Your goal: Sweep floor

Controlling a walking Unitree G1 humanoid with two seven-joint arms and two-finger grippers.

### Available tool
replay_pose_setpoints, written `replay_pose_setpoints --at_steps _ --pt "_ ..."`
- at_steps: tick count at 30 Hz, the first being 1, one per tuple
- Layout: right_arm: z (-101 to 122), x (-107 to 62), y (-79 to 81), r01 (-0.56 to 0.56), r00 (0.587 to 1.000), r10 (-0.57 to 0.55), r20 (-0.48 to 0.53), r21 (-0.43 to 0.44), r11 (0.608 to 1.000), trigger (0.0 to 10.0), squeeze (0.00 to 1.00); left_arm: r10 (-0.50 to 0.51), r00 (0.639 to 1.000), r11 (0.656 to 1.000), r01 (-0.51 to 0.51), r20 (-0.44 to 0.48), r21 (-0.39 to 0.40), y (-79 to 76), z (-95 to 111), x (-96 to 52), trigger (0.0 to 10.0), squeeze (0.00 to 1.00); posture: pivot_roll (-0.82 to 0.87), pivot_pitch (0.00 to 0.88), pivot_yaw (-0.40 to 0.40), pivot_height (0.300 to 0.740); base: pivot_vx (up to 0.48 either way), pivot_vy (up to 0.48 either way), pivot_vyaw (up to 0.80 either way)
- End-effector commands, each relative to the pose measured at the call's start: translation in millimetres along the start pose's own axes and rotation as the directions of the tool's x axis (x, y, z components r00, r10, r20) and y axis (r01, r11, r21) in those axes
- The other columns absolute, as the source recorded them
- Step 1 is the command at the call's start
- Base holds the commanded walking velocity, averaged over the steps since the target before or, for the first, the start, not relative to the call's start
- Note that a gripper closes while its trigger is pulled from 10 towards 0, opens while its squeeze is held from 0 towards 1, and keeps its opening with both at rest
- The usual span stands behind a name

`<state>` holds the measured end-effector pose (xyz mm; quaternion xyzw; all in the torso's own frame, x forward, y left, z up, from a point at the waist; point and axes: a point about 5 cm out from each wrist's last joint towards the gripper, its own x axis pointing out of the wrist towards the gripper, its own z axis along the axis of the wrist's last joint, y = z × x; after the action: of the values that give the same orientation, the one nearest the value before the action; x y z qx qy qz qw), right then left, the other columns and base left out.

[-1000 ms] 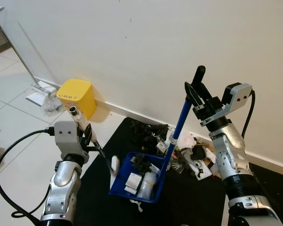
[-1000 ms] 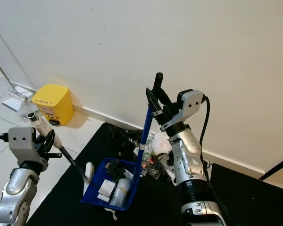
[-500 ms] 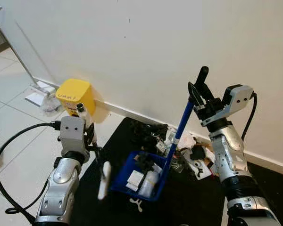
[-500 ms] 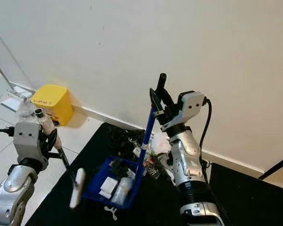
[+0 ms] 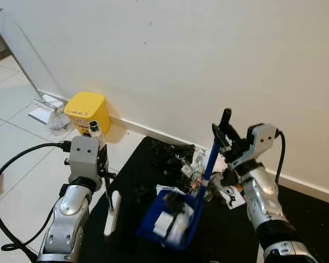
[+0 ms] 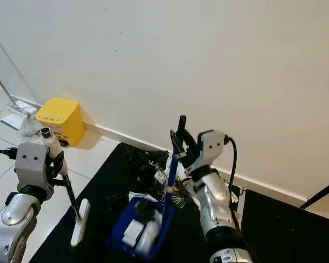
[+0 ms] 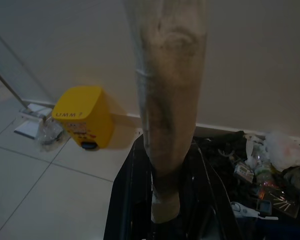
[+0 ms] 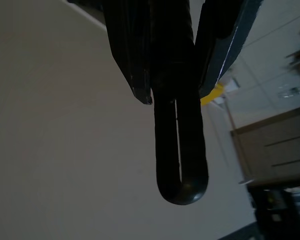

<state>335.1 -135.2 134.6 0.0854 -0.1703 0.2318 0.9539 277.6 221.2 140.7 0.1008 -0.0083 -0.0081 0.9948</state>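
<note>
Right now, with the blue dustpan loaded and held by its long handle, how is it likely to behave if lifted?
The blue dustpan probably lifts as one stiff piece, since the right gripper clamps its upright handle near the top. Its load, white packets and dark scraps, looks loose and could spill if it tilts. It may swing, since the grip sits far above the pan.

arms silver, ribbed | wrist housings grey | cables black, seemingly

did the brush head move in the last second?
Yes. The brush head, held by the left hand, swung away from the blue dustpan toward the black mat's left edge, on the yellow box's side.
</note>
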Motion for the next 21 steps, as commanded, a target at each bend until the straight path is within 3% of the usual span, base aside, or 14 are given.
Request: replay_pose_setpoints --at_steps 1,10,14,21 --pt "-2.5 -5.2 4.3 -0.029 0.999 0.029 0.026 -0.012 1.0 10.0 0.0 0.006 1.0 1.0 -0.006 0.022 0.008 -1.1 5.4 -1.8 10.0 0.0 0.11 0.081 0.008 0.74 0.0 0.0 0.0" --pt "2.2 -7.3 6.3 -0.088 0.995 0.09 0.053 -0.044 0.995 10.0 0.0 0.007 1.0 1.0 -0.007 0.015 -0.002 0.2 5.5 -2.7 10.0 0.0 0.11 0.066 0.013 0.74 0.0 0.0 0.0" --pt "-2.8 -6.3 11.1 -0.1 0.994 0.102 0.046 -0.05 0.994 10.0 0.0 -0.01 1.0 1.0 0.01 0.017 -0.017 -9.1 6.0 -0.2 10.0 0.0 0.11 0.066 0.016 0.74 0.0 0.0 0.0" --pt "-16.8 -11.6 16.2 -0.102 0.995 0.102 0.001 -0.033 0.994 10.0 0.0 -0.011 1.0 1.0 0.011 0.009 -0.02 -9.3 4.4 0.2 10.0 0.0 0.13 0.084 0.028 0.74 0.0 0.0 0.0"
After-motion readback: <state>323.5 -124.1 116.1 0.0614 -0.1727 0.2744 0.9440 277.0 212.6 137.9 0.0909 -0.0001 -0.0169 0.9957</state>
